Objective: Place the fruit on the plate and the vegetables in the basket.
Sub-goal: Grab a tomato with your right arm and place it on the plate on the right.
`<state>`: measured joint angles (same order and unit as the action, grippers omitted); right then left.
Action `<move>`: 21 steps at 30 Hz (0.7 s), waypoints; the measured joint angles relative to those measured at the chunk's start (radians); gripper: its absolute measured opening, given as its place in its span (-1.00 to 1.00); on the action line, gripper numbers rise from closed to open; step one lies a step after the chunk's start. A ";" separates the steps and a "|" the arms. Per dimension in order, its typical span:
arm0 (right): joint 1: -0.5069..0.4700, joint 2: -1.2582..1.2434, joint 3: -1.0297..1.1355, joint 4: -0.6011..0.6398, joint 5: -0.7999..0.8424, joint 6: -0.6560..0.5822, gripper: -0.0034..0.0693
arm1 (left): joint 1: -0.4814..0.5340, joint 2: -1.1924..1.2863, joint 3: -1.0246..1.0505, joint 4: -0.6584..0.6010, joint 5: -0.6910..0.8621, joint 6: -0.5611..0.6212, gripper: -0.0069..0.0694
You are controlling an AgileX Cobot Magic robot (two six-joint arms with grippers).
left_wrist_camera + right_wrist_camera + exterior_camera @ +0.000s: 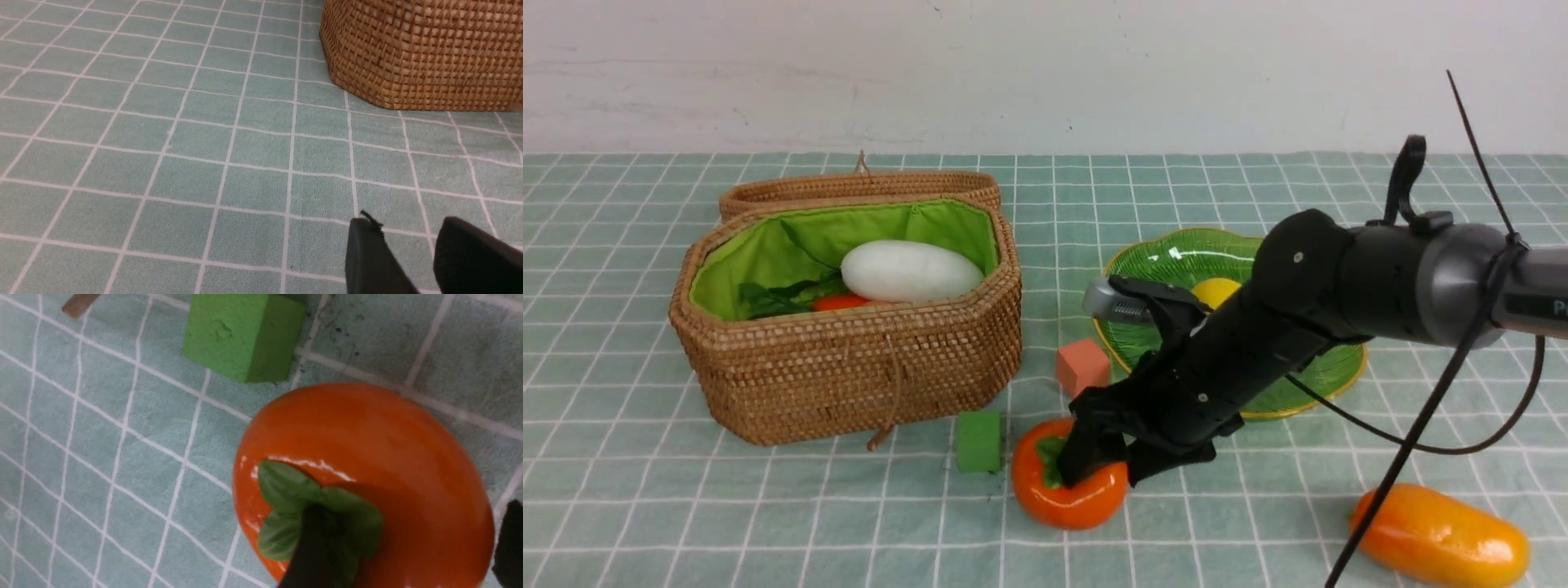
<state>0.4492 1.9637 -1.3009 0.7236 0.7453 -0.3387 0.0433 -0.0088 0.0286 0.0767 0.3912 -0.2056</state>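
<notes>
The mango [1441, 536] points rightward and slightly nearer, long axis diagonal.

Matte black right arm [1282, 318], rounded joints, silvery-grey cylindrical section (pale lettering further along), dark trailing cable [1429, 392].

Basket [849, 367]: rough woven wicker, matt; cloth lining inside it. Persimmon [1070, 498], right of basket: smooth, glossy, plastic-looking. Mango [1441, 535], far right of basket: smooth, shiny. Dish [1307, 384], right of basket: ribbed, glassy. Green block [241, 335], just beside basket: matt, slightly pitted. Desk [849, 531] under basket: matt cloth.
</notes>
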 joint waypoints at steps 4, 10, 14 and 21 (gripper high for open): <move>0.000 -0.001 -0.002 0.011 0.019 -0.045 0.35 | 0.000 0.000 0.000 0.000 0.000 0.000 -0.20; -0.012 -0.028 -0.034 -0.029 0.110 -0.049 0.35 | 0.000 0.000 0.000 0.000 0.000 0.000 -0.20; -0.065 -0.059 -0.114 -0.034 0.148 -0.031 0.35 | 0.000 0.000 0.000 0.000 0.000 0.000 -0.20; -0.244 -0.070 -0.252 -0.033 0.052 0.024 0.35 | 0.000 0.000 0.000 0.000 0.000 0.000 -0.19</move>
<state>0.2052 1.8938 -1.5525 0.6902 0.7975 -0.3150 0.0433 -0.0088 0.0286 0.0767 0.3912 -0.2056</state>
